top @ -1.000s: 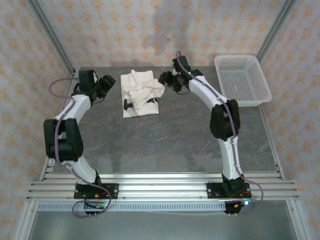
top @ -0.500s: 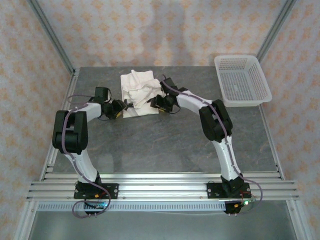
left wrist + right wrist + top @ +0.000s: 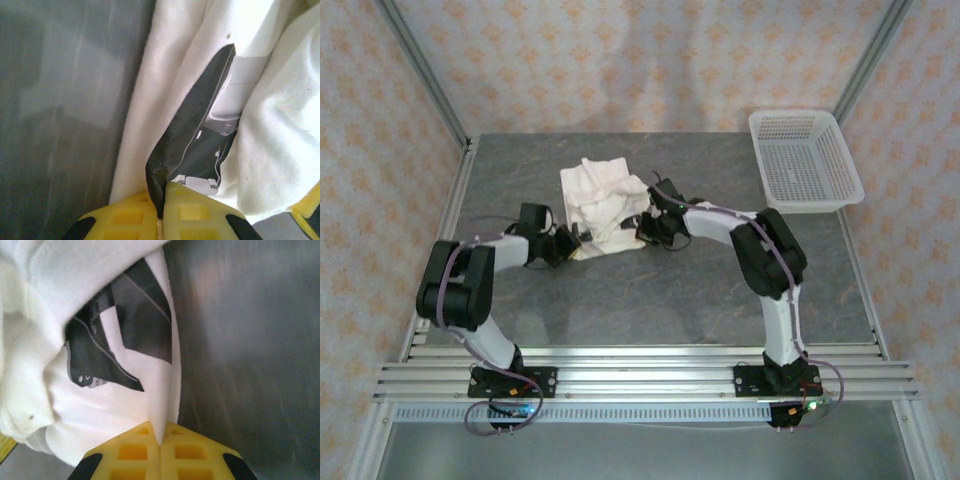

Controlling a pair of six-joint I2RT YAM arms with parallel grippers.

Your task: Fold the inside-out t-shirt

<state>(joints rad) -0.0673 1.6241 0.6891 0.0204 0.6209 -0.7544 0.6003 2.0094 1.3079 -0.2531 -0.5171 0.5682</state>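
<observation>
The inside-out t-shirt lies bunched in a cream heap on the grey table, a dark print showing on its near part. My left gripper is low at the heap's near left corner, and its yellow fingers are shut on a dark printed fold of the t-shirt. My right gripper is at the near right corner. Its yellow fingers are shut on a white edge of the t-shirt.
A white plastic mesh basket stands at the back right of the table. Patterned walls close off the back and both sides. The two arm bases sit on the aluminium rails at the near edge.
Both arms came down and inward to the t-shirt's near corners. Both grippers went from open to shut on the cloth, and the heap has shifted slightly toward me.
</observation>
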